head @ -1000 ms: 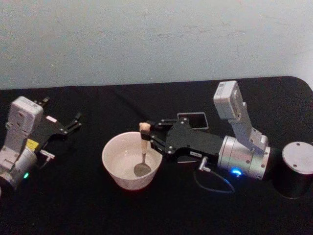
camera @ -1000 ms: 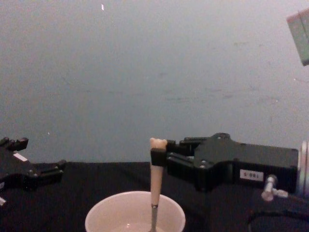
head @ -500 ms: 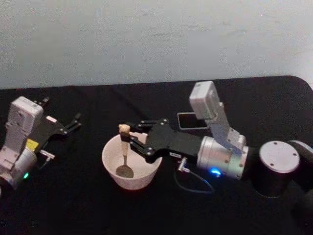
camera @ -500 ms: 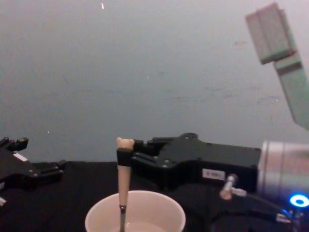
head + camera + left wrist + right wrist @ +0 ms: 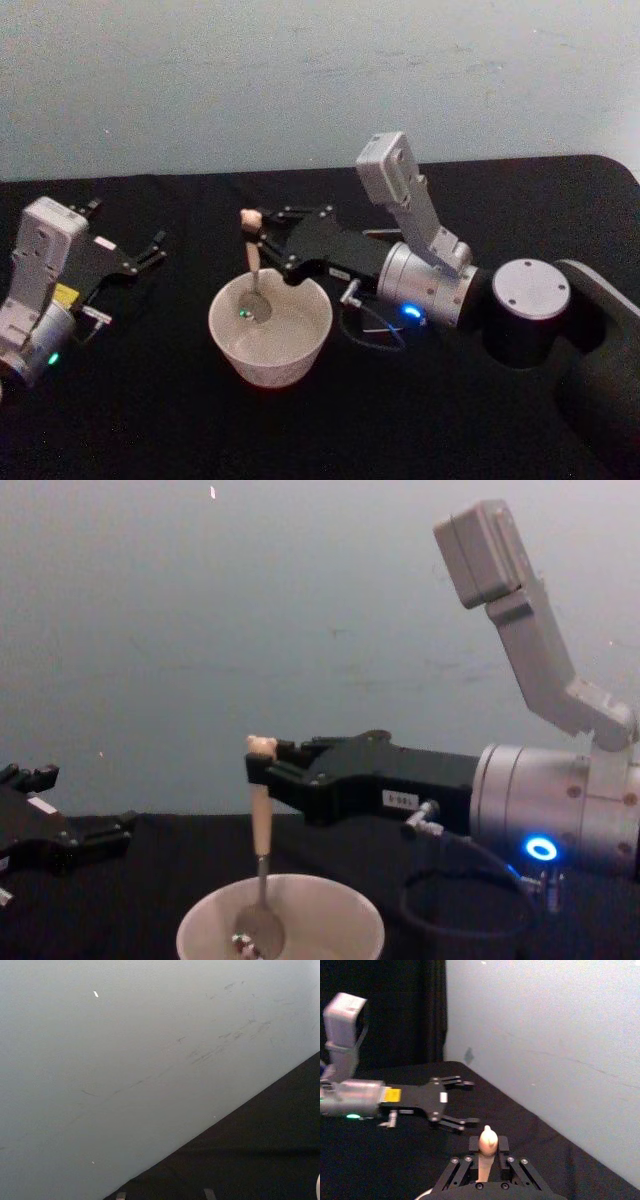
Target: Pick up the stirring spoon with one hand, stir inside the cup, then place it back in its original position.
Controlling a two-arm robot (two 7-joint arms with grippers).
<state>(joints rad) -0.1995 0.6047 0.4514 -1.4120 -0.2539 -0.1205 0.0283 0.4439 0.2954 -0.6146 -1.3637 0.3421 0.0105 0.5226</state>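
The cream-white cup [image 5: 222, 335] stands on the black table in front of me. The stirring spoon [image 5: 253, 262] stands nearly upright in it, its metal bowl [image 5: 258, 932] low inside near the far left wall. My right gripper [image 5: 257, 233] reaches in from the right and is shut on the cream handle just under the bear head [image 5: 487, 1140]. In the chest view the right gripper [image 5: 260, 768] holds the spoon [image 5: 261, 825] above the cup's rim [image 5: 362, 927]. My left gripper [image 5: 156, 250] rests open at the far left, apart from the cup. The original position is hidden behind the right arm.
The right arm's silver wrist [image 5: 425, 285] and a loose cable loop [image 5: 378, 328] lie just right of the cup. A dark cylindrical arm joint [image 5: 525, 312] sits further right. A pale wall [image 5: 320, 80] closes the table's far edge.
My right gripper has carried the spoon from the cup's right side across to its left, then toward the far wall. The left arm has stayed still.
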